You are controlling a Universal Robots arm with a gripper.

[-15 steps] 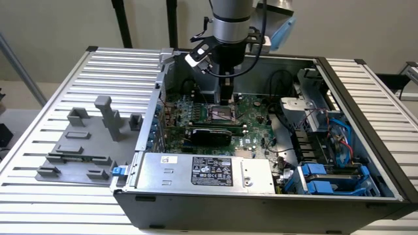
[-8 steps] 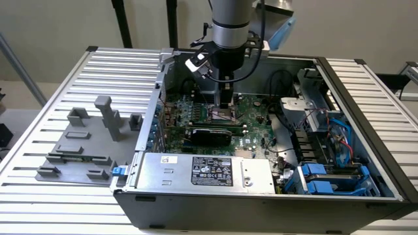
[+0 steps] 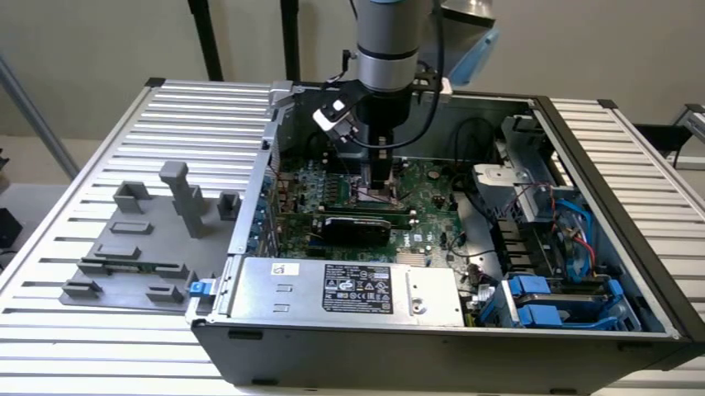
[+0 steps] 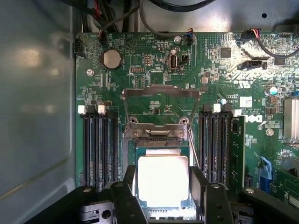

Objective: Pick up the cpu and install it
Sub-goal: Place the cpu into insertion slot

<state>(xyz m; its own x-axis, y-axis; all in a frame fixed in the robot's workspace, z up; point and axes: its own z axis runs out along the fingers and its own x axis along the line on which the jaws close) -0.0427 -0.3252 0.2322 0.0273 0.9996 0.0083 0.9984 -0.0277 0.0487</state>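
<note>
The robot arm (image 3: 388, 41) reached down into an open computer case (image 3: 441, 346). The case sat on a table (image 3: 650, 124) made of grey metal strips. A big green board (image 3: 430, 177) lay flat at the bottom of the case.

The gripper (image 3: 378, 191) hung low over the middle of the green board. In the wrist view the gripper (image 4: 163, 186) was part way open. Its two black fingers (image 4: 129, 184) pressed on two opposite sides of the cpu (image 4: 163, 179), so it had hold of the cpu. The cpu was a small shiny square. It sat flat, right over the square socket in the middle of the green board (image 4: 154, 51). I could not tell if it was touching the socket.

The metal lid (image 4: 161, 88) of the socket stood flipped up just past the cpu. Long black slots (image 4: 98, 144) ran along the green board on both sides of the socket. A round silver battery (image 4: 112, 59) sat on the green board, farther off than the lid.

A silver box (image 3: 342, 289) with a black label sat in the case at the near edge of the green board. A grey tray (image 3: 132, 247) with little holders lay outside the case, well away from the green board, on the exterior view's left.
</note>
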